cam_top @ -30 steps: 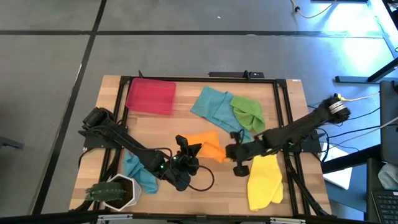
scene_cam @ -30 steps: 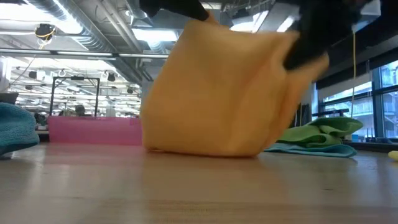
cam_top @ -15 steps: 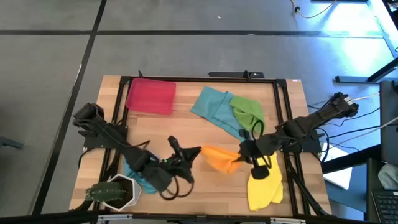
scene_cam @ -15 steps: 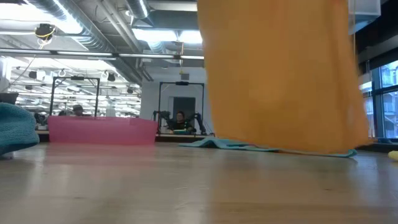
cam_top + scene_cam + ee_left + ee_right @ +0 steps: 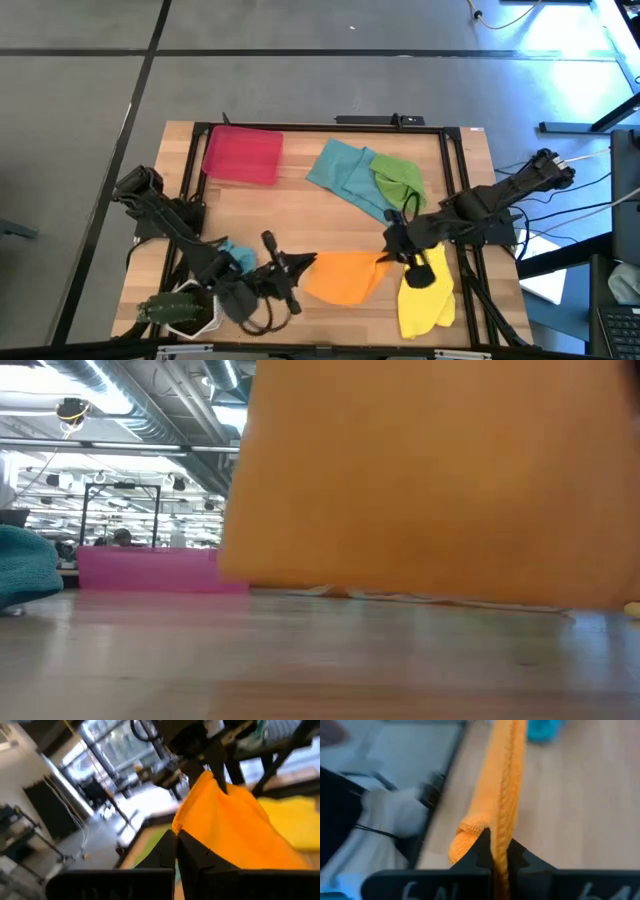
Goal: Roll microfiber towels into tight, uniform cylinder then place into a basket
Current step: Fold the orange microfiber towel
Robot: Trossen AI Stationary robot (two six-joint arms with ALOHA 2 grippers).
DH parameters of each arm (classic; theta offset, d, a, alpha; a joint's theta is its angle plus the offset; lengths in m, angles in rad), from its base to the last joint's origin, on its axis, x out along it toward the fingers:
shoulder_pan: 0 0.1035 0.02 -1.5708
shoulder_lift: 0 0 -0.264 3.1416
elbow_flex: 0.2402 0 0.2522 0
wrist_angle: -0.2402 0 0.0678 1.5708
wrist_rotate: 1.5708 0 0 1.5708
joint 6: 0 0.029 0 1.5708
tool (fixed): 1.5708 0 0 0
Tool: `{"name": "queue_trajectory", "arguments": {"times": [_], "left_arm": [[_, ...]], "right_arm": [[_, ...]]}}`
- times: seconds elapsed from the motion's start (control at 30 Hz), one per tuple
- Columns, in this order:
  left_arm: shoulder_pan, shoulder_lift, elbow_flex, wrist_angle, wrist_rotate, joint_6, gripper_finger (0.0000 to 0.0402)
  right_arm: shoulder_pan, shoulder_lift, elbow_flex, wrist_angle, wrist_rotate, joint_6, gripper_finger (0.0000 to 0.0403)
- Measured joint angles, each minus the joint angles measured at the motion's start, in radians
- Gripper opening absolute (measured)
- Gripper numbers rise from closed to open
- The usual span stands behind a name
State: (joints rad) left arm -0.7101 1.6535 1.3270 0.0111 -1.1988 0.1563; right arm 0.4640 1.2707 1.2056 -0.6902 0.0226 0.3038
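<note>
A: Where is the large orange microfiber towel (image 5: 343, 277) at this moment?

B: It is stretched between the two arms over the near middle of the wooden surface (image 5: 300, 215). The left gripper (image 5: 308, 262) has its jaws closed on the left corner of the cloth, and the right gripper (image 5: 388, 254) has its jaws closed on the right edge. In the low view the cloth hangs above the wood and does not touch it.

A: And the other things?

B: The shallow red plastic basket (image 5: 242, 154) lies at the far left. One teal-blue towel (image 5: 342, 174) and the green towel (image 5: 398, 178) lie touching each other at the far middle. The yellow towel (image 5: 427, 293) lies near right, just beside the right gripper. A second teal-blue towel (image 5: 237, 256) is bunched near left, beside the white hexagonal pot with a plant (image 5: 185, 311).
</note>
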Motion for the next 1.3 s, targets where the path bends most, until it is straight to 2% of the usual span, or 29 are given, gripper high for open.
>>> {"name": "queue_trajectory", "arguments": {"times": [0.1,0.2,0.4,0.57,0.77,0.97,1.3], "left_arm": [[0.06,0.0,0.0,-0.195,0.102,-0.204,0.0],[0.118,0.004,0.0,-0.355,0.142,-0.362,0.0],[0.198,0.01,0.0,-0.543,0.137,-0.48,0.0],[0.254,0.01,-0.049,-0.555,0.145,-0.487,0.0],[0.324,0.009,-0.136,-0.538,0.169,-0.49,0.0],[0.386,0.009,-0.15,-0.523,0.13,-0.454,0.0],[0.49,0.009,-0.15,-0.519,0.147,-0.362,0.0]], "right_arm": [[-0.034,0.046,0.0,-0.06,0.031,0.006,0.0004],[-0.071,0.115,0.0,-0.104,0.036,0.004,0.0004],[-0.143,0.261,0.0,-0.134,0.142,-0.044,0.0005],[-0.198,0.324,-0.001,-0.15,0.239,-0.075,0.0005],[-0.245,0.324,-0.001,-0.154,0.351,-0.111,0.0005],[-0.301,0.323,-0.001,-0.152,0.468,-0.162,0.0005],[-0.369,0.323,-0.001,-0.146,0.48,-0.238,0.0006]]}}
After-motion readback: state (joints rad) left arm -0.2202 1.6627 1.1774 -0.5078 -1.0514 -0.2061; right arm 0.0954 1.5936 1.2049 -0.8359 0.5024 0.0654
